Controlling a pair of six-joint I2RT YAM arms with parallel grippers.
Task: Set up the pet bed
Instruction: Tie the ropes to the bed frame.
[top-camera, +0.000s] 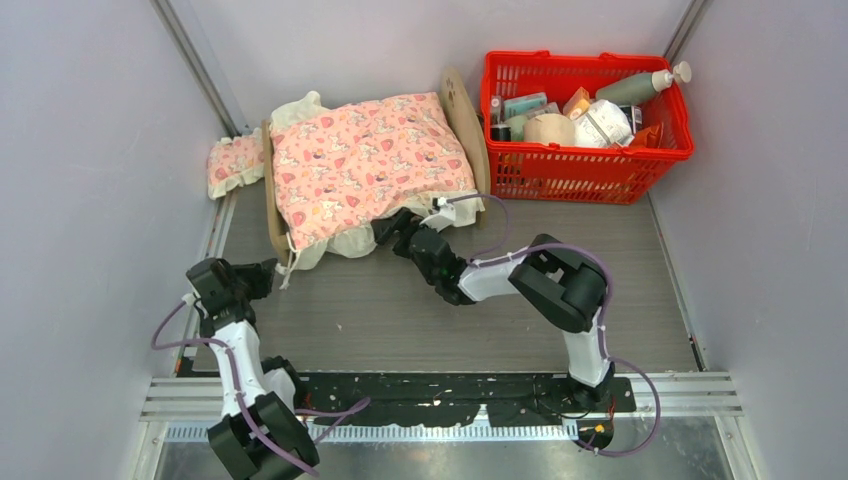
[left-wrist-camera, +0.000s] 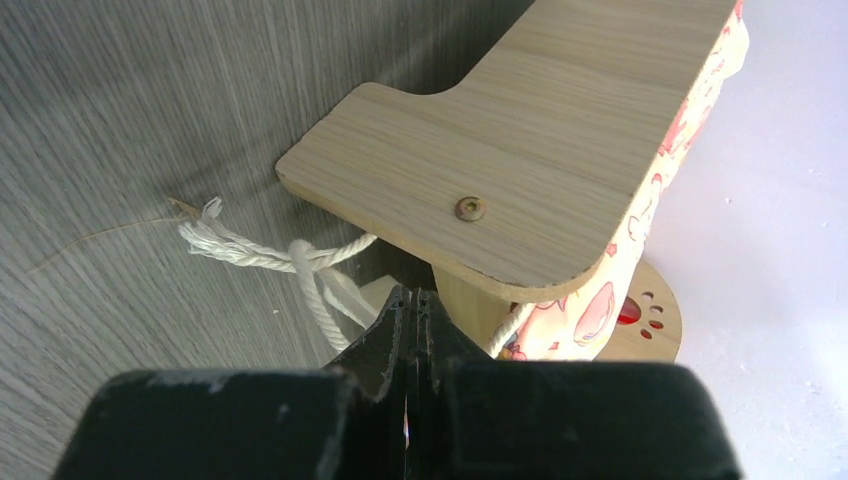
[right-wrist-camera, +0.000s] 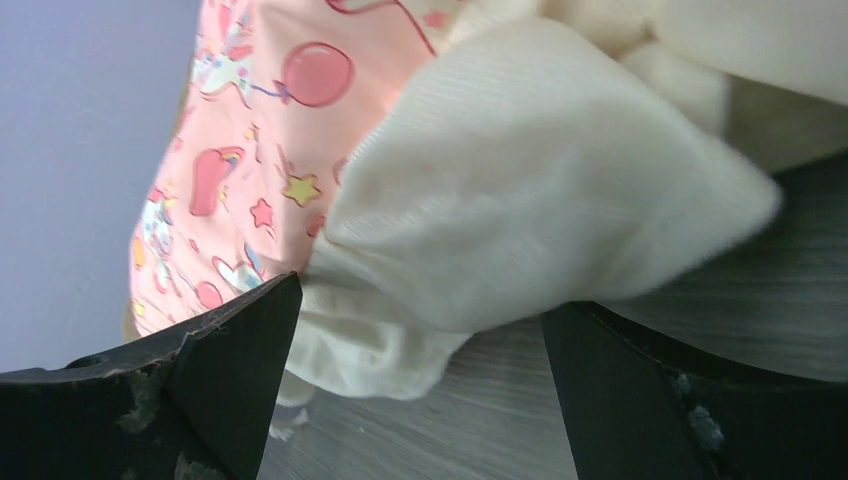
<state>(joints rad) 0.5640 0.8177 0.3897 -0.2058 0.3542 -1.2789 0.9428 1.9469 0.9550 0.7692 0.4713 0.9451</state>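
Observation:
The pet bed (top-camera: 271, 215) is a light plywood frame at the back of the table, with a pink patterned blanket (top-camera: 365, 165) spread over it. Its arched headboard (top-camera: 460, 105) faces the basket. My left gripper (top-camera: 274, 270) is shut on nothing, just short of the foot end. In the left wrist view it (left-wrist-camera: 412, 297) points under the plywood footboard (left-wrist-camera: 500, 170), beside a white rope (left-wrist-camera: 290, 258); the paw-print cutout (left-wrist-camera: 648, 312) shows beyond. My right gripper (top-camera: 388, 226) is at the bed's near side. It (right-wrist-camera: 420, 330) stands open, and the blanket's cream frill (right-wrist-camera: 500, 220) hangs loose between its fingers.
A small pink frilled pillow (top-camera: 235, 163) lies against the left wall beside the bed. A red basket (top-camera: 580, 165) full of bottles and packets stands at the back right. Grey walls close in both sides.

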